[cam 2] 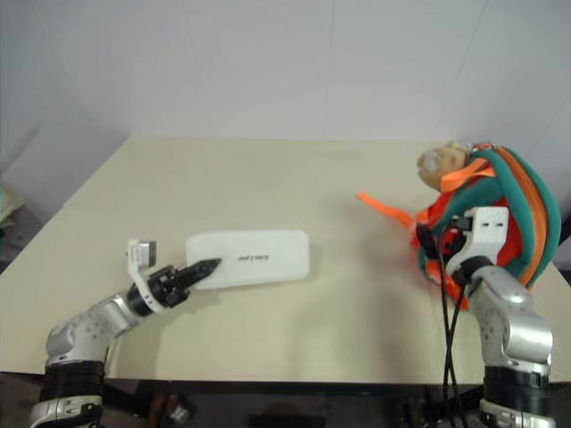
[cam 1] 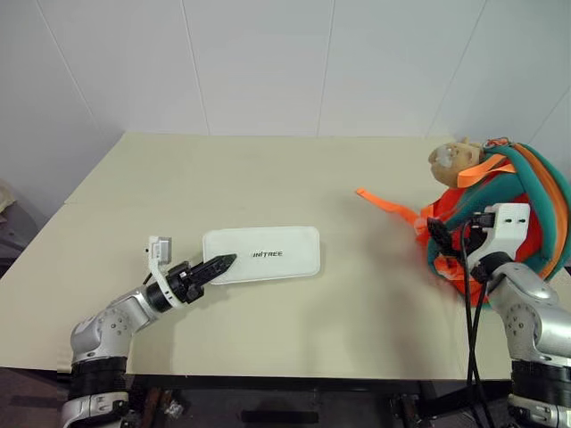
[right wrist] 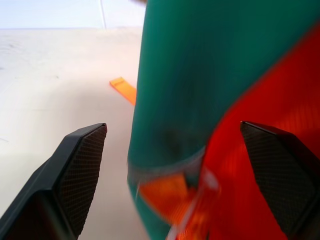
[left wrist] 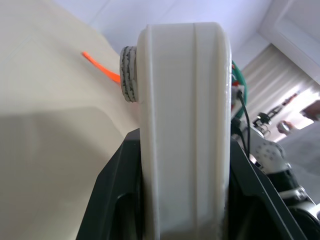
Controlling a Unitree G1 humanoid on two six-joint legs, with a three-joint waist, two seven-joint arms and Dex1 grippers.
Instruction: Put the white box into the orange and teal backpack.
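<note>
Two arms split the work, as far as I can judge: the left gripper (cam 1: 220, 263) is clamped on the near left end of the white box (cam 1: 264, 253), which is held up above the table (cam 1: 268, 178) with its lettered lid up, and the left wrist view shows the box's edge pinched between the black fingers (left wrist: 117, 200). Gripping it by the end probably leaves its length free to slide into a bag. Well apart, at the table's right edge, sits the orange and teal backpack (cam 1: 526, 192), a plush charm (cam 1: 451, 156) at its top and an orange strap (cam 1: 388, 205) trailing toward the box. The right gripper (right wrist: 175, 175) has its fingers spread wide around a teal-trimmed fold of the backpack, likely to hold the opening
</note>
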